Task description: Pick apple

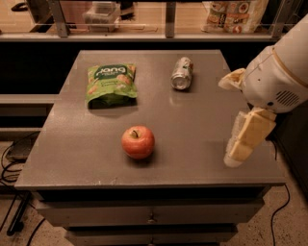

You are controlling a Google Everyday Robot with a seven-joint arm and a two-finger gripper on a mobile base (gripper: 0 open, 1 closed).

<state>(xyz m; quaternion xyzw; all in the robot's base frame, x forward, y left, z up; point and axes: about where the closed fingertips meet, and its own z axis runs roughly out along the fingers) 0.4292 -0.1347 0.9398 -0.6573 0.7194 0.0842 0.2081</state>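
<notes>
The apple [137, 141] is round and red-orange with a short brown stem. It rests upright on the grey table [86, 158], near the front and a little left of centre. My gripper [228, 122] hangs over the table's right side, to the right of the apple and well apart from it. Its two cream fingers [246, 137] stand spread apart with nothing between them. The white arm comes in from the right edge of the view.
A green snack bag [111, 84] lies flat at the back left of the table. A silver can [182, 73] lies on its side at the back centre. A shelf with packages [236, 12] runs behind the table. Cables [12, 163] lie on the floor at left.
</notes>
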